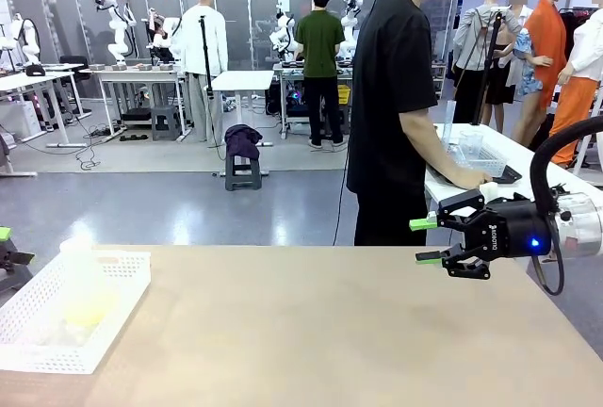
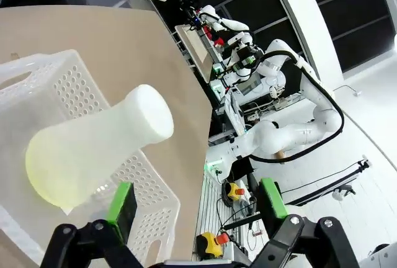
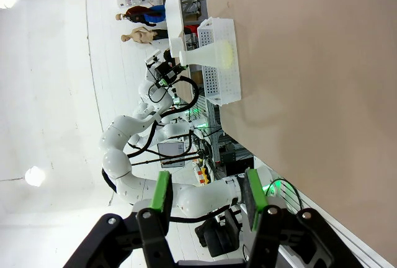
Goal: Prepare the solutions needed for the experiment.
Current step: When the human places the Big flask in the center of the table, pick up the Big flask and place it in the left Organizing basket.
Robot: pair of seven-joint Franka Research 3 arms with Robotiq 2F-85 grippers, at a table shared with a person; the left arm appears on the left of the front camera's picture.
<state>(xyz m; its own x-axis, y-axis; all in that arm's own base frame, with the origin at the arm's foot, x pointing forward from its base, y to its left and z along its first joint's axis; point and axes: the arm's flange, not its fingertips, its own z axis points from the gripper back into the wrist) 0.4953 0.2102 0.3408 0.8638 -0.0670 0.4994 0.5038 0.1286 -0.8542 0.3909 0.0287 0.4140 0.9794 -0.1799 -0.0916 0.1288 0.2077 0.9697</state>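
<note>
Translucent conical flask (image 1: 83, 280) standing upright in a white perforated basket (image 1: 113, 317) at the table's (image 1: 330, 332) left far corner, on the robot's left side. Pale yellow-green solution (image 1: 89, 311) lying as a shallow layer in the flask's wide bottom; neck plain and white-looking, mouth blurred by glare in the front view, so open or capped cannot be told.

Left gripper (image 2: 195, 203) hanging just beside the basket, seen through its own wrist camera — green pads spread wide, nothing between them. One finger (image 2: 122, 209) close by the flask's (image 2: 93, 150) base, the other out past the basket's (image 2: 43, 82) outer wall, off the table edge. No contact with flask or basket. Solution (image 2: 46, 178) glowing pale yellow at the flask's broad end, nearest that finger.

Right gripper (image 1: 422, 240) held above the table's right side, fingers pointing left toward the basket, well apart from it with bare tabletop between. Jaws partly open, pads (image 3: 162, 193) holding nothing. From its wrist view, basket (image 3: 220, 63) and flask (image 3: 214, 54) small and far along the table edge.

Person in a black shirt (image 1: 396, 96) standing beyond the far edge, turned sideways, a hand (image 1: 471, 178) on another table.
</note>
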